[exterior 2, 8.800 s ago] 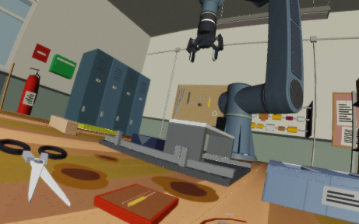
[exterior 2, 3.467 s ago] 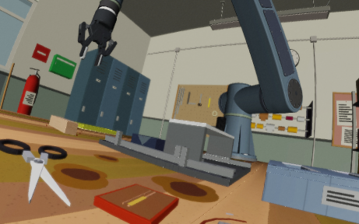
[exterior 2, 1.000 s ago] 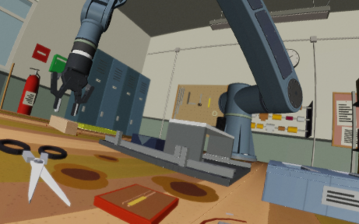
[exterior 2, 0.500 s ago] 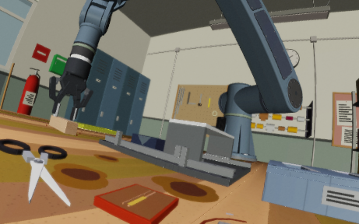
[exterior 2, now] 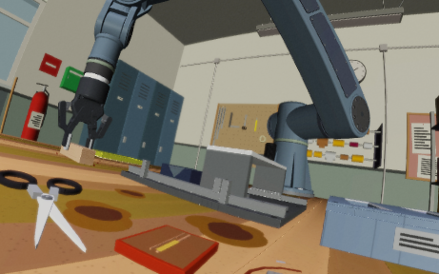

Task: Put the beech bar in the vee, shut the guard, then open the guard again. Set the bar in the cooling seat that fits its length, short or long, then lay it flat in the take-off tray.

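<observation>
My gripper hangs at the far left of the bench, open, with its fingertips down around the beech bar, a pale wooden block lying flat on the bench top. To the right, mid-bench, sits the grey fixture on a long base plate, with a dark blue vee block and a boxy grey guard beside it. A pale blue tray-like box stands at the near right. I cannot see the cooling seats.
A pair of scissors lies on the bench near left, in front of the bar. A red flat box lies at the front centre. The arm's base column rises behind the fixture, and shelving stands at the far right.
</observation>
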Controlling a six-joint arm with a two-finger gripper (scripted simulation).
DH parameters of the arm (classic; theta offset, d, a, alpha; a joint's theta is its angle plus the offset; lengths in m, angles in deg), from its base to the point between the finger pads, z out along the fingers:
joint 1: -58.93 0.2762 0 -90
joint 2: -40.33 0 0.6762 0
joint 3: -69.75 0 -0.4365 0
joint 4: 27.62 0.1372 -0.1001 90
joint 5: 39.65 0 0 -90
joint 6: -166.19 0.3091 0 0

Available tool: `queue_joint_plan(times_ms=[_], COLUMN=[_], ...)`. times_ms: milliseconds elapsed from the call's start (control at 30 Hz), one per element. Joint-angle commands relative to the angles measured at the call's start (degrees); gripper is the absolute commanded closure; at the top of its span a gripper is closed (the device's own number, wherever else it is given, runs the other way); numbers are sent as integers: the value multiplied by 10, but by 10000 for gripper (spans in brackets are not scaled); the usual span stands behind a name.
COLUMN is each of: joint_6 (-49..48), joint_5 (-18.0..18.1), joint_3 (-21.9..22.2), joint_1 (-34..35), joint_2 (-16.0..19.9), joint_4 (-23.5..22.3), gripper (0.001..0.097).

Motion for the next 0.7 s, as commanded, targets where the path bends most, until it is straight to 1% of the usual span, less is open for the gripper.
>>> queue_joint_plan(times_ms=[0,367,667], joint_6=[0,0,0], joint_5=[0,0,0], joint_3=[0,0,0], joint_1=[0,0,0], joint_2=[-1,-1,0], joint_4=[0,0,0], gripper=[451,451,631])
